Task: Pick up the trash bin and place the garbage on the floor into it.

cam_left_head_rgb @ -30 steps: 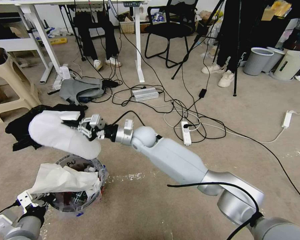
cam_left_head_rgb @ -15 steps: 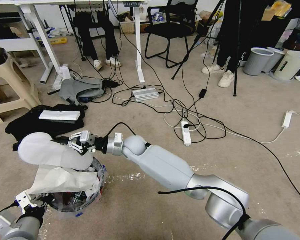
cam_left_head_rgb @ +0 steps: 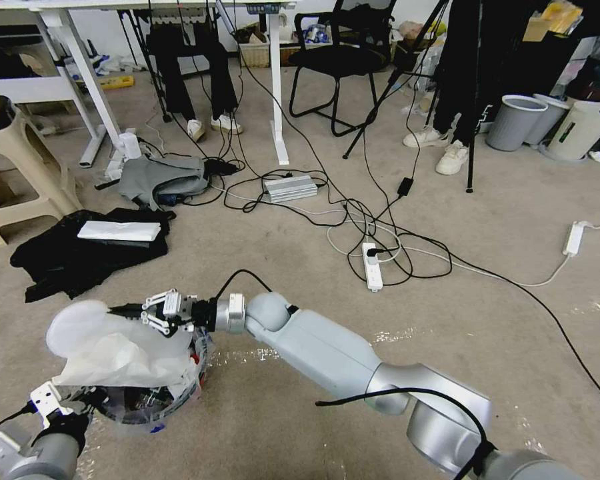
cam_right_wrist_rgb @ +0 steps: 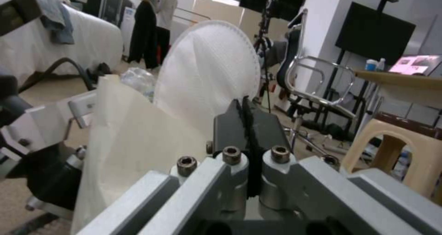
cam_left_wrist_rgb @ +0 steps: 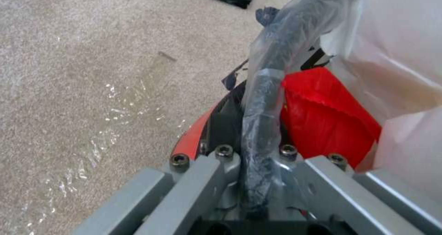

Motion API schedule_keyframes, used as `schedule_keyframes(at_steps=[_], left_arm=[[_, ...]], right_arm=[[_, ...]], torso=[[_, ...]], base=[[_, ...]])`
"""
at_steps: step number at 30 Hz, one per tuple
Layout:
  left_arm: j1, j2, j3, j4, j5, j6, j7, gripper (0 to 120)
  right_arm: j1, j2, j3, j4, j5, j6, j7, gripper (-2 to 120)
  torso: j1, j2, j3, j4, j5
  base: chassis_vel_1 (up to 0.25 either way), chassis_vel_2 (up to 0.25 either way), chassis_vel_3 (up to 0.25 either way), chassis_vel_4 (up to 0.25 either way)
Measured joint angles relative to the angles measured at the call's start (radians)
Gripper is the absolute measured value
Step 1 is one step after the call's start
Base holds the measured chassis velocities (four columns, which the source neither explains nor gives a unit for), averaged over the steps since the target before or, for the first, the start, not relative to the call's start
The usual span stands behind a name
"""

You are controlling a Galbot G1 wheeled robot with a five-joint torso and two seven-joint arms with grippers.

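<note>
Head view, nearest first: the left gripper [cam_left_head_rgb: 59, 405] sits at the bottom left corner, its jaws clamped on the rim of the trash bin [cam_left_head_rgb: 155, 407]. In the left wrist view the same jaws pinch the bin's bag-wrapped rim [cam_left_wrist_rgb: 262, 100] between them, with a crumpled red piece of trash inside the bin just beside it. The bin stands on the floor [cam_left_head_rgb: 300, 407], next to a shiny tape line [cam_left_head_rgb: 250, 354]. A crumpled sheet of white paper [cam_left_head_rgb: 123, 360] lies across the bin's mouth. Just above it the right gripper [cam_left_head_rgb: 140, 312] reaches in from the right, jaws clenched on the edge of a white slipper [cam_left_head_rgb: 80, 327] held up over the bin, partly hidden behind the paper. The right wrist view shows those jaws pressed together on the slipper's sole [cam_right_wrist_rgb: 209, 72], the paper [cam_right_wrist_rgb: 133, 138] touching it. Farther off lie black clothes [cam_left_head_rgb: 67, 257] with a flat white packet [cam_left_head_rgb: 119, 231] on top, then a power strip [cam_left_head_rgb: 372, 265] among tangled cables, and a grey ribbed bin [cam_left_head_rgb: 515, 121] at the far right.
</note>
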Motion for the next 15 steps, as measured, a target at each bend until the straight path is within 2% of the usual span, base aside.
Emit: schedule_keyframes(at_steps=[15], left_arm=[[-0.001,0.000,0.000,0.002,0.000,0.000,0.000,1]], right_arm=[[-0.027,-0.041,-0.010,0.035,-0.013,0.011,0.010,0]], torso=[[0.000,0.000,0.000,-0.0001,0.0001]], base=[[0.000,0.000,0.000,0.000]])
